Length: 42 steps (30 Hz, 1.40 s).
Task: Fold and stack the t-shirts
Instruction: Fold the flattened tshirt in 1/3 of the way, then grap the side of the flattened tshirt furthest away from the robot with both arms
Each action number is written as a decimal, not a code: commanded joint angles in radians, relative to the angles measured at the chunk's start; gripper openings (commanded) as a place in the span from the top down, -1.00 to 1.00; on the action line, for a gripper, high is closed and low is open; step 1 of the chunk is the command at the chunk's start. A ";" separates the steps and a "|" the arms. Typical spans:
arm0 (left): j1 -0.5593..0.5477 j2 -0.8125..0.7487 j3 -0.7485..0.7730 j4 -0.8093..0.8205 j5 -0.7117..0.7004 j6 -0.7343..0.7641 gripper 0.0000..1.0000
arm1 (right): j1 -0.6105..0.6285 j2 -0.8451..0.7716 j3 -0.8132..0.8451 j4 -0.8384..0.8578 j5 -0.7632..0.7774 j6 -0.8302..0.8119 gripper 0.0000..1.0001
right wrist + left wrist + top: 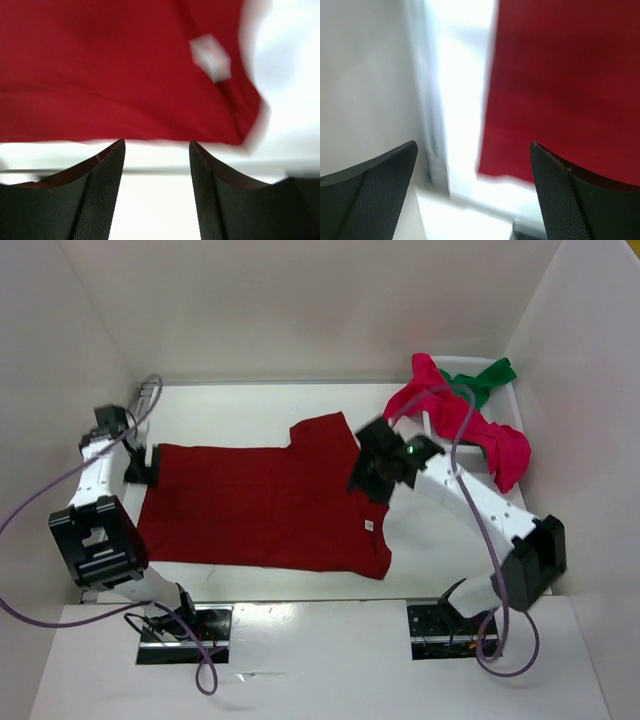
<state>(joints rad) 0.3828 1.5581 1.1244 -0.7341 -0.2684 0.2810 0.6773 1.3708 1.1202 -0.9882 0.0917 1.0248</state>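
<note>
The left end effector is released at the hem of the flat dark red cloth t-shirt. The right end effector is released over its shoulder. A crumpled crimson t-shirt and a green t-shirt are heaped behind

Top view: bright, even, diffuse light. White worktop and walls near washed out; soft, faint shadows beside the arms.
Left wrist view: heavy blur. Worktop blown out down the centre, dark red t-shirt edge smeared, left gripper mesh reasonably sharp.
Right wrist view: blurred. White label smeared, glare upper right.
</note>
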 commanded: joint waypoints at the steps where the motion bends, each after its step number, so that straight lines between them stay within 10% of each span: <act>1: 0.001 0.095 0.256 0.045 0.190 -0.060 -0.98 | -0.103 0.193 0.289 0.041 0.077 -0.286 -0.20; 9: -0.008 0.465 0.604 0.088 0.432 -0.167 -0.98 | -0.234 0.989 1.200 0.139 0.123 -0.569 -0.30; 11: -0.009 0.531 0.644 0.098 0.449 -0.180 -0.98 | -0.243 1.279 1.673 0.000 0.134 -0.626 -0.30; 16: -0.018 0.617 0.731 0.133 0.449 -0.180 -0.98 | -0.321 1.442 1.893 0.063 0.097 -0.575 -0.30; 35: -0.027 0.832 0.884 0.148 0.339 -0.194 -0.98 | -0.254 1.585 1.831 0.112 0.062 -0.643 -0.23; 42: -0.027 0.832 0.873 0.139 0.371 -0.174 -0.98 | -0.254 1.564 1.831 0.073 0.115 -0.643 0.74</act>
<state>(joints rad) 0.3611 2.3703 1.9862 -0.5892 0.0769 0.1005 0.4210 2.9181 2.9433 -0.8616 0.1822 0.3882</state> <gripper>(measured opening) 0.992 0.154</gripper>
